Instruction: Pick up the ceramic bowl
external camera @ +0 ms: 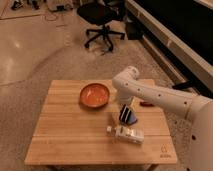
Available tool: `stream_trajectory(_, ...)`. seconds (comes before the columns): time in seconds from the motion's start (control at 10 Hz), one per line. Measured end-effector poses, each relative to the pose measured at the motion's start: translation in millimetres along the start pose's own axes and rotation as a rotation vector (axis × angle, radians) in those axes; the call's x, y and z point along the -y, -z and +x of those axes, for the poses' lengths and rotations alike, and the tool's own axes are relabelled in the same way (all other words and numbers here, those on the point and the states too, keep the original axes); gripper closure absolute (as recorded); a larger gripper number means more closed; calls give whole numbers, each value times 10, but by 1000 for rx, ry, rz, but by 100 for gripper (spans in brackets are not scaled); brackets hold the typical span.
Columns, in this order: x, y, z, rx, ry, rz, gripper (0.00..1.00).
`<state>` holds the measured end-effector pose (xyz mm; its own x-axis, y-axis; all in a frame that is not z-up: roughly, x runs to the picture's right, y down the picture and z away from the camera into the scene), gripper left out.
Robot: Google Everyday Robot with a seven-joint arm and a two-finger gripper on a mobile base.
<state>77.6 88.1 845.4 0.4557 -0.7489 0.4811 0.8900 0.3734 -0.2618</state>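
I see the pincer (126, 116) hanging mid-frame over the tabletop (62, 131), just right of the ceramic bowl (94, 95) (white bottle (125, 133) just below it); spread or pressed together, I can't tell.

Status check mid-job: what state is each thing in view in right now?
ceramic bowl: upright on the wooden table, not gripped.
gripper: low over the table, right of the bowl, apart from it.
white bottle: lying on its side, near the front edge.
small red item: flat on the table, right of the gripper.
office chair: upright on the floor, unoccupied.
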Motion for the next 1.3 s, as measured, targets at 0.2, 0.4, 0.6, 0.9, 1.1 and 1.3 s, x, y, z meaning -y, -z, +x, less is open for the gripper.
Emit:
stream_trajectory(0.2,352,0,-15,0,53,32,20)
stream_trajectory(0.4,618,-30,-23,5,90,59,20)
stream_trajectory(0.6,882,-147,-3,5,120,87,20)
stream_trajectory(0.9,997,-412,142,-11,121,100,20)
stream_trajectory(1.1,955,-596,193,-1,103,98,20)
stream_trajectory(1.3,878,-782,180,27,83,89,22)
